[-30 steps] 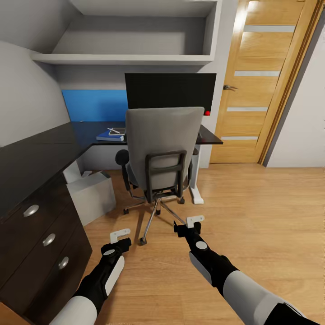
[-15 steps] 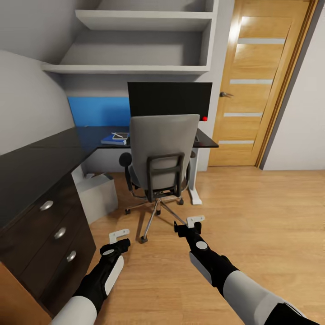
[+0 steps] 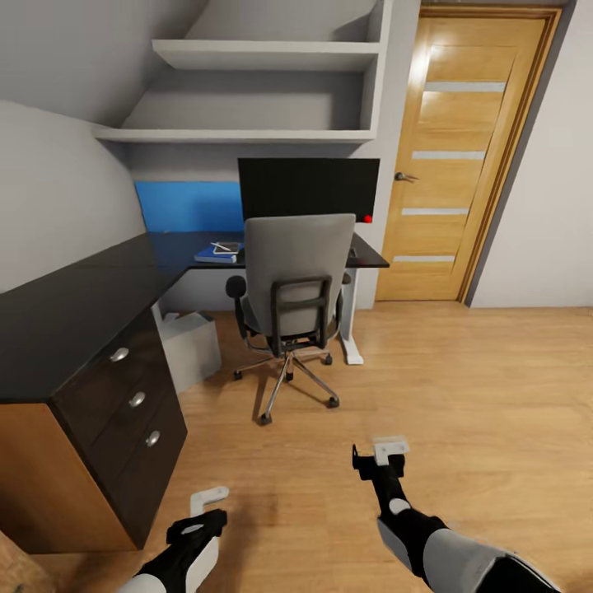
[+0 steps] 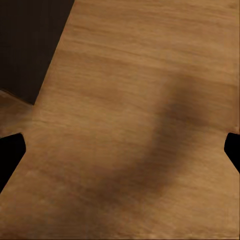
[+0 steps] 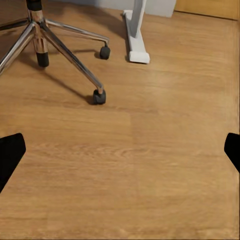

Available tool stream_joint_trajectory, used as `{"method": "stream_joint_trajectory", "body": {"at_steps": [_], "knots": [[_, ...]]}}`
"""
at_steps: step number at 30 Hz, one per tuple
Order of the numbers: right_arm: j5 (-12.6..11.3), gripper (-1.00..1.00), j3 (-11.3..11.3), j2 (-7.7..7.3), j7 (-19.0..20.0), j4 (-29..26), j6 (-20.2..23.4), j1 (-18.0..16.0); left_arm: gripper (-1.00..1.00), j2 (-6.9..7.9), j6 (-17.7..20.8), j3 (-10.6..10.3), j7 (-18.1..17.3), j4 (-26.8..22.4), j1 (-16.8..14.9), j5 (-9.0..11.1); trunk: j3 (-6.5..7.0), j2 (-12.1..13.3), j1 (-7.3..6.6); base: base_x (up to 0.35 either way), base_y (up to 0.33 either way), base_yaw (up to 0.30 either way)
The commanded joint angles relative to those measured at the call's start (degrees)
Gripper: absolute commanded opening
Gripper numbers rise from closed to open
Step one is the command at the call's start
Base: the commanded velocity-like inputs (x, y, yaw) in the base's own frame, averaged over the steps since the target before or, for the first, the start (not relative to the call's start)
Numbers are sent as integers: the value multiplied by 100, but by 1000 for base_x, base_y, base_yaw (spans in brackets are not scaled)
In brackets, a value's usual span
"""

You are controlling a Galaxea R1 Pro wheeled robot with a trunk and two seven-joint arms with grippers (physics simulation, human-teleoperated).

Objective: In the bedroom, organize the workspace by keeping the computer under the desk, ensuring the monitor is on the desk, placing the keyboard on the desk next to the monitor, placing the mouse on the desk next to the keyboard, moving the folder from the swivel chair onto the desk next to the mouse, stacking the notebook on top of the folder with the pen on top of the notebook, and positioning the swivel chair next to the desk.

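Note:
The grey swivel chair (image 3: 298, 263) stands pushed up to the black L-shaped desk (image 3: 74, 313), its back toward me. Behind it the monitor (image 3: 309, 188) is upright on the desk. Left of the chair the blue folder (image 3: 212, 257) lies on the desk with the pale notebook (image 3: 224, 246) on top; a thin pale pen seems to lie on that. The grey computer (image 3: 191, 346) sits on the floor under the desk. Keyboard and mouse are hidden. My left gripper (image 3: 207, 499) and right gripper (image 3: 389, 449) hang open and empty over the floor, well short of the chair.
Dark drawers (image 3: 132, 403) with silver knobs face the floor at my left. The chair's chrome base (image 5: 50, 45) and the desk's white leg (image 5: 136, 35) stand ahead of my right gripper. A wooden door (image 3: 449, 165) is shut at the right; oak floor spreads between.
The whole view has pulled back from the desk, so the camera moved. Chair, monitor and folder keep their places; both grippers sit lower in the picture and stay open.

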Motion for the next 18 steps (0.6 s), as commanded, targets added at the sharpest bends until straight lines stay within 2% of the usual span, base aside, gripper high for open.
{"method": "stream_joint_trajectory", "body": {"at_steps": [1,5,7,8,9,14,15,17,18], "knots": [[-33,100,54,-2,-25,37,-64,45,100,1,-118,-39,30,116,-4,43,14,39,-28,-341,0,0],[-27,100,45,-20,-21,137,-388,403,100,-4,-720,-45,28,947,-9,34,86,199,-115,-341,0,0],[-25,100,44,-20,-23,146,-466,501,100,-5,-908,-45,28,1113,-8,35,122,280,-159,-314,0,0],[-22,100,47,-17,-28,155,-527,603,100,-4,-1120,-46,28,1218,-9,35,140,320,-181,-203,0,0],[-16,100,54,1,-28,174,-586,807,100,3,-1512,-46,30,1328,8,40,158,360,-203,-83,0,0],[-13,100,59,10,-16,200,-624,1160,100,9,-1814,-46,47,1388,251,44,247,560,-313,-39,0,0],[-17,100,59,15,3,218,-596,1327,100,1,-1968,-50,74,1398,433,41,265,600,-335,-7,0,0],[-19,100,64,28,46,271,-583,1427,100,-15,-2211,-54,83,1398,585,34,301,681,-379,-4,0,0],[-20,100,63,65,93,350,-579,1506,100,-17,-2514,-55,81,1400,720,33,319,721,-401,-2,0,0]]}}
